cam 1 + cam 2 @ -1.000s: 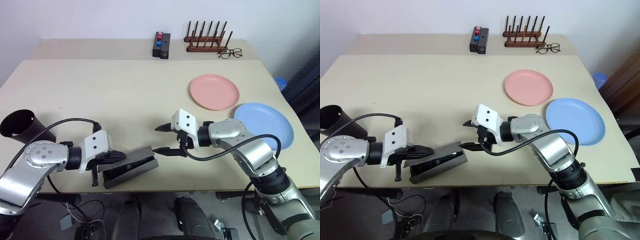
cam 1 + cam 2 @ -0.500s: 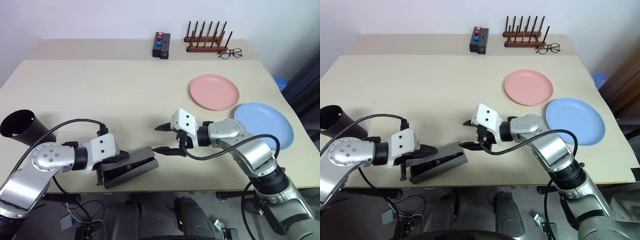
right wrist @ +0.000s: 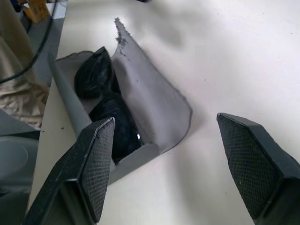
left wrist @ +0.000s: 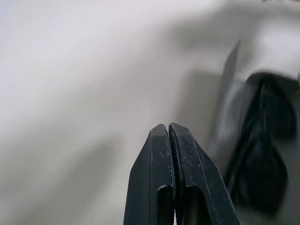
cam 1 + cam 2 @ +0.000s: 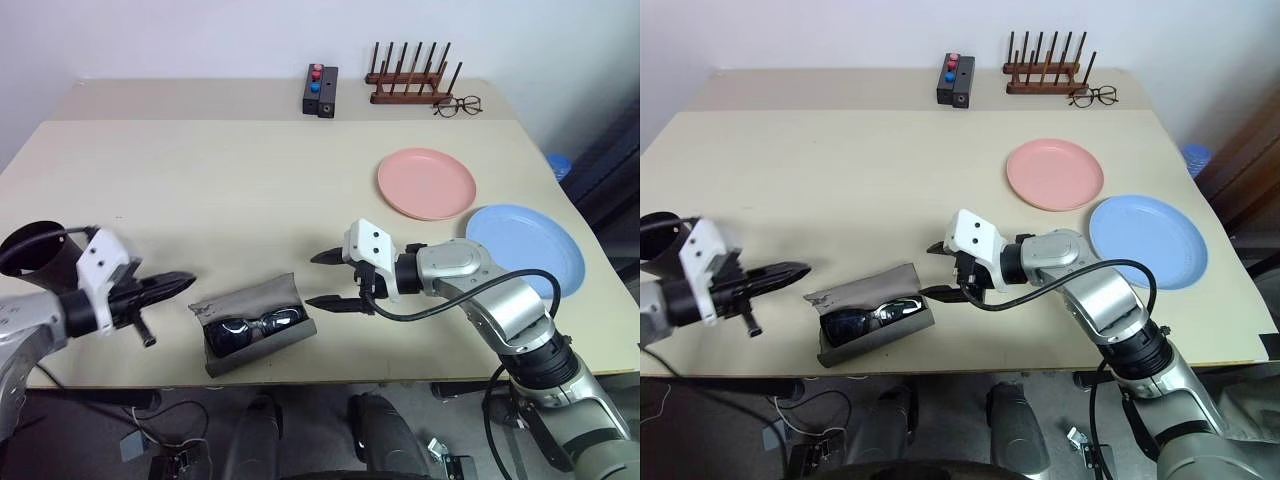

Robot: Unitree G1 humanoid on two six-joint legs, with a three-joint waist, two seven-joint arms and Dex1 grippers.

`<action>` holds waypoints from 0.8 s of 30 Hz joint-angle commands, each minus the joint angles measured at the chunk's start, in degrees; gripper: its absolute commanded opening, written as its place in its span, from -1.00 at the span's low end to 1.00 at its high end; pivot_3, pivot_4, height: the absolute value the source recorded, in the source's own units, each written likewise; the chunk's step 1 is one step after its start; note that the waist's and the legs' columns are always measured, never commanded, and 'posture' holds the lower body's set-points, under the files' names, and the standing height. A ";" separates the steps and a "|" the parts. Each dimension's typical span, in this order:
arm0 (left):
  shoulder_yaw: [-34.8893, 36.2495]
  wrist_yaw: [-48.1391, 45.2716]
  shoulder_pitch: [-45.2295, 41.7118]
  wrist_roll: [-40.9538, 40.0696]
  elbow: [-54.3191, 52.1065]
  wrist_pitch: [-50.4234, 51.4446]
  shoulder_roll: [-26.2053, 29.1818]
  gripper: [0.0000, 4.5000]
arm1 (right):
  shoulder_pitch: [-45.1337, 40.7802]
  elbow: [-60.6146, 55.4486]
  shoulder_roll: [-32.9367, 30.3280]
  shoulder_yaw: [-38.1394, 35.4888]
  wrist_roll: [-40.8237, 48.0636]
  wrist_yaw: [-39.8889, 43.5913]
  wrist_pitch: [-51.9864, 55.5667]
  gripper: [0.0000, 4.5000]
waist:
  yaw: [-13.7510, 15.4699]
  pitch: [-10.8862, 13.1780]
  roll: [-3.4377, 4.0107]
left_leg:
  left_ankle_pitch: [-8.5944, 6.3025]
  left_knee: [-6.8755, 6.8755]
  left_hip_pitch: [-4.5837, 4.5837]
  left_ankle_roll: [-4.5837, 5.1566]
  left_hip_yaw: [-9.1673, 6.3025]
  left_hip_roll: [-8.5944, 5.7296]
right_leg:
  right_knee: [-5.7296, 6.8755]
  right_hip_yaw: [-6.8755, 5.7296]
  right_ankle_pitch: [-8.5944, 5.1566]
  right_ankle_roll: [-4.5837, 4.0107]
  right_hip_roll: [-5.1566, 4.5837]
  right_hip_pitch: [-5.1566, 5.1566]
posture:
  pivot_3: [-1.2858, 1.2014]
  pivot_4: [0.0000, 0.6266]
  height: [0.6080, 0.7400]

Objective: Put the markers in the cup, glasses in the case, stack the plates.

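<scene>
Grey case (image 5: 254, 322) lies open near the table's (image 5: 230, 190) front edge, black glasses (image 5: 250, 326) inside. Left gripper (image 5: 180, 282), clenched and empty, points at it from the left; beside that arm stands the cup (image 5: 38, 256). Right gripper (image 5: 330, 279) hangs released just right of the case. Pink plate (image 5: 428, 183) and blue plate (image 5: 525, 249) sit unstacked.

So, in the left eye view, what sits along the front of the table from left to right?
Cup → left tool → case holding the glasses → right tool → blue plate.
</scene>
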 commanded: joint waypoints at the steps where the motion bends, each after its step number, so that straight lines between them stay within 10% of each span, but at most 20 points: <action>1: 6.10 -0.60 5.29 -1.31 -3.06 -0.59 -1.42 -0.99 | 0.28 -1.77 -0.21 0.20 0.86 1.97 -2.44 0.57 | 0.03 0.00 0.00 | 0.00 0.00 0.00 0.00 0.01 0.00 | 0.00 0.00 0.00 0.00 -0.01 0.00 | 0.03 -0.52 1.00; 24: 8.65 -5.48 23.41 -12.98 -18.59 11.30 -0.15 -0.99 | 0.38 2.52 -1.78 4.89 -1.58 14.36 -12.57 0.57 | 0.02 -0.06 -0.09 | -0.02 0.01 0.00 -0.03 0.13 0.00 | -0.12 0.01 -0.01 -0.10 -0.12 -0.03 | 0.03 -0.52 1.00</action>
